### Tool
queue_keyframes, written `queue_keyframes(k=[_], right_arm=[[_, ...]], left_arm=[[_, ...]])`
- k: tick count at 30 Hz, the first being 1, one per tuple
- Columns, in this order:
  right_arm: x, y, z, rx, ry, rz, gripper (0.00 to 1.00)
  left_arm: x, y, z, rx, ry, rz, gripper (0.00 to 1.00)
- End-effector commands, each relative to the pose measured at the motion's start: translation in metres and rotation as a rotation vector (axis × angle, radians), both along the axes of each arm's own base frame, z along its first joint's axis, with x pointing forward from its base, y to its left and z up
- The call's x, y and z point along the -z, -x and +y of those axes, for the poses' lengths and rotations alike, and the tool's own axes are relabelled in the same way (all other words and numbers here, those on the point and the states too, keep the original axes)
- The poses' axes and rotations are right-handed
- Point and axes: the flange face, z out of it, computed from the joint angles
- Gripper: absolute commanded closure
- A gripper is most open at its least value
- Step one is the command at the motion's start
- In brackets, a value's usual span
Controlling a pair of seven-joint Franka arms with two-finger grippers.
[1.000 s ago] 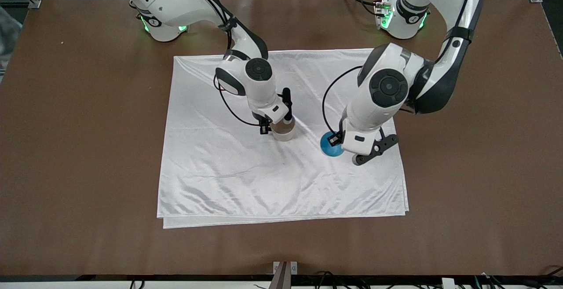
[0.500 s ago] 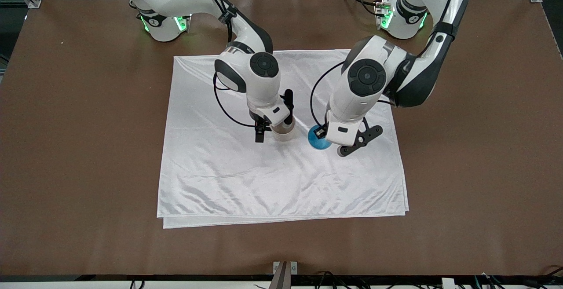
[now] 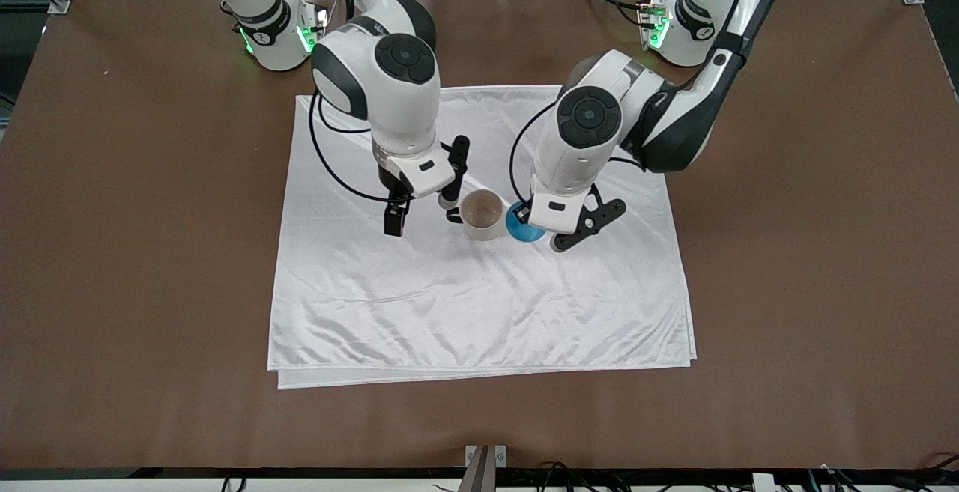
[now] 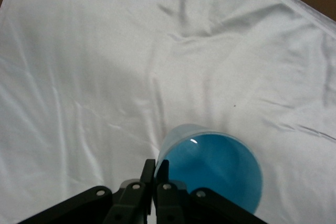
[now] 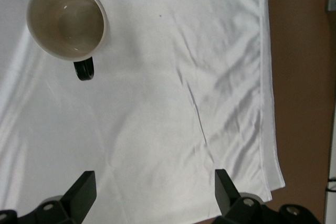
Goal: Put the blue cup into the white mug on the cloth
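Observation:
The white mug [image 3: 482, 215] stands upright on the cloth [image 3: 449, 312], its dark handle toward the right arm's end. My left gripper [image 3: 530, 220] is shut on the rim of the blue cup [image 3: 523, 227] and holds it high above the cloth, on the mug's side toward the left arm's end. The left wrist view shows the fingertips [image 4: 156, 169] pinching the cup's wall [image 4: 215, 174] over the cloth [image 4: 105, 77]. My right gripper [image 3: 422, 211] is open and empty, high above the mug and off to its side. The right wrist view shows the mug [image 5: 65, 19] off from the gripper [image 5: 153, 187].
The brown table [image 3: 150, 252] surrounds the cloth. The cloth's layered edge [image 3: 479, 372] lies nearest the front camera. The cloth's edge and bare table [image 5: 299, 77] show in the right wrist view.
My left gripper has carried the blue cup high above the cloth toward the mug. My right gripper has opened, left the mug and drawn away toward the right arm's end.

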Motion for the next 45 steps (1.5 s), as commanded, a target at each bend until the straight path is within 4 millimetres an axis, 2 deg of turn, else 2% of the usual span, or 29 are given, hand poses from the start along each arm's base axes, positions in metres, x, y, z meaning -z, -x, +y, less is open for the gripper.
queue_keyframes(k=[1, 6, 9, 13, 16, 21, 25, 28, 30, 37, 45], right_arm=[[-0.032, -0.001, -0.028, 0.069, 0.011, -0.042, 0.00], [-0.061, -0.018, -0.066, 0.143, -0.013, -0.062, 0.00], [-0.080, -0.018, -0.082, 0.194, -0.030, -0.055, 0.00], [-0.099, -0.030, -0.121, 0.285, -0.038, -0.065, 0.00], [-0.112, -0.031, -0.139, 0.319, -0.027, -0.068, 0.00], [-0.128, -0.047, -0.191, 0.414, -0.020, -0.070, 0.00], [-0.159, -0.062, -0.238, 0.536, -0.109, -0.018, 0.00], [-0.184, -0.071, -0.288, 0.637, -0.200, 0.023, 0.00], [-0.185, -0.075, -0.316, 0.679, -0.216, 0.037, 0.00], [-0.191, -0.079, -0.367, 0.737, -0.210, 0.025, 0.00], [-0.195, -0.073, -0.389, 0.809, -0.198, 0.041, 0.00]], left_arm=[[0.012, 0.014, -0.020, -0.017, -0.048, -0.019, 1.00], [0.022, 0.025, -0.034, -0.021, -0.075, -0.025, 1.00], [0.026, 0.032, -0.042, -0.018, -0.079, -0.023, 1.00], [0.031, 0.040, -0.054, -0.013, -0.076, -0.025, 1.00], [0.035, 0.043, -0.063, -0.021, -0.062, -0.036, 1.00], [0.045, 0.050, -0.078, -0.024, -0.039, -0.052, 1.00], [0.053, 0.056, -0.087, -0.018, -0.033, -0.054, 1.00], [0.061, 0.057, -0.089, -0.016, -0.036, -0.048, 1.00], [0.063, 0.060, -0.091, -0.012, -0.038, -0.046, 1.00], [0.068, 0.062, -0.094, -0.006, -0.044, -0.043, 1.00], [0.076, 0.063, -0.095, -0.004, -0.049, -0.035, 1.00]])
